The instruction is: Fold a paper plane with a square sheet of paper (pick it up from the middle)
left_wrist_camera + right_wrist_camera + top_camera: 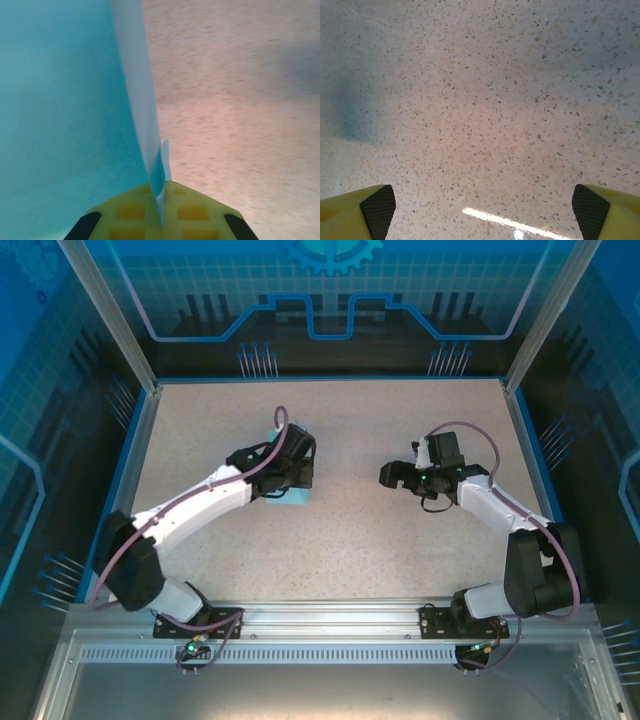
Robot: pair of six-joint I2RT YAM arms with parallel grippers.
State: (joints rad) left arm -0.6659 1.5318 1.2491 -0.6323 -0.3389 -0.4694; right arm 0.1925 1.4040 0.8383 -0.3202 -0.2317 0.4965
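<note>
Where the left arm bends toward the centre-left of the top view, its left end effector is clamped shut on the light-blue sheet of paper, a corner of which shows just below it on the speckled desk. From the left wrist, the yellow fingers pinch a thin raised edge, the paper filling the frame's left. At centre-right, the right end effector hangs with jaws wide apart, holding nothing.

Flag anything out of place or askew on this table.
Nothing looks damaged or spilled. The light-blue paper is not lying flat: the left gripper pinches a raised fold of it. The right gripper hangs open above the table.
</note>
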